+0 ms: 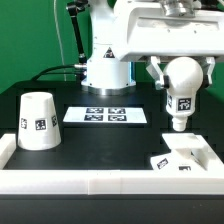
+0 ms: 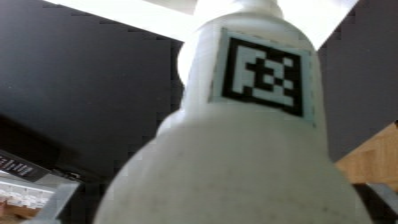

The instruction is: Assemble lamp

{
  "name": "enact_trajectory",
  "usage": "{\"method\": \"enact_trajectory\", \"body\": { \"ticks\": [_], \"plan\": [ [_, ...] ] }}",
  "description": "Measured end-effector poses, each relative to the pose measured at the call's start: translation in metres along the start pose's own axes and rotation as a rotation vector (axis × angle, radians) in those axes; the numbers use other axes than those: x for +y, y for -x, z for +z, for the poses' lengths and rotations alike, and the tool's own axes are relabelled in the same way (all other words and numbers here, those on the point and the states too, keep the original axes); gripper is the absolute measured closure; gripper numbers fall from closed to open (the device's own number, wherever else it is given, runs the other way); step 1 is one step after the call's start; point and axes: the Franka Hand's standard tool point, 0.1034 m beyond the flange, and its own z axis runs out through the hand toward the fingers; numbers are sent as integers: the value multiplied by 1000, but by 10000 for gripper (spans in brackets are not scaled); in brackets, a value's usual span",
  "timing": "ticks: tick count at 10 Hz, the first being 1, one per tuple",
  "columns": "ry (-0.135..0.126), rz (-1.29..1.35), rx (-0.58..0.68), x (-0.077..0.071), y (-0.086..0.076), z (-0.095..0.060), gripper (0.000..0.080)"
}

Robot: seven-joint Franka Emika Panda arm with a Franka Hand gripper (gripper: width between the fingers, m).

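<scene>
Lamp: three white tagged parts, none joined. Nearest you in exterior view: white rail (image 1: 100,181) along table front. Just behind it, at exterior view's right: base (image 1: 186,156), flat on table. At exterior view's left: shade (image 1: 38,120), standing wide end down. Above base and clear of it: bulb (image 1: 183,88), in air, neck down. In your wrist view, bulb (image 2: 240,140) fills frame, tag toward camera. Holding it: claw (image 1: 181,68), clenched on bulb. Farther back: marker board (image 1: 105,115), then arm (image 1: 108,45).

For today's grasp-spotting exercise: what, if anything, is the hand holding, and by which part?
The hand holds the bulb by its round ball end, neck pointing down.
</scene>
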Motion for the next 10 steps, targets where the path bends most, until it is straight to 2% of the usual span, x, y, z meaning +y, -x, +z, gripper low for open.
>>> {"method": "enact_trajectory", "body": {
  "ticks": [3,10],
  "plan": [
    [-11,-5,-15,-8,7,9,223],
    [-15,-4,-38,-9,21,22,223]
  ]
}}
